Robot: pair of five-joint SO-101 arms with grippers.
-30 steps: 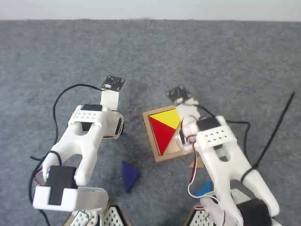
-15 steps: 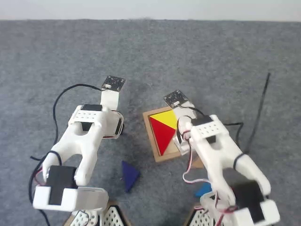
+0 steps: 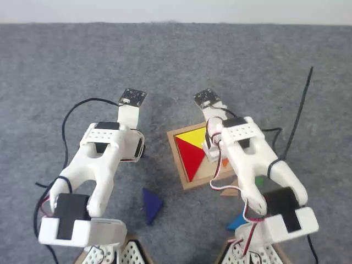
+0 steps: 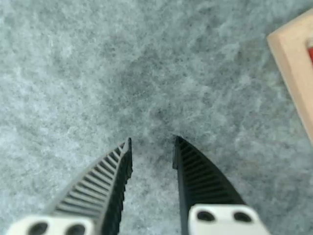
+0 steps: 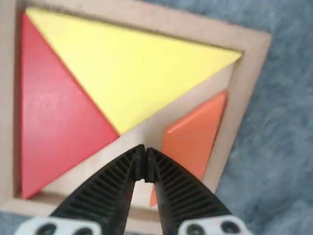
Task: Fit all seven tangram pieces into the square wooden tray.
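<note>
Orange piece [image 5: 193,139]: thin stiff wood, prob light & slick, lying just beside right gripper [image 5: 142,156] tips, pinched shut. Best nudged by its edges. Left gripper [image 4: 151,144] narrowly apart.

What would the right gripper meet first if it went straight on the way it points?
The right gripper would likely meet the tray floor between the yellow triangle and the orange piece, though depth is unclear.
</note>
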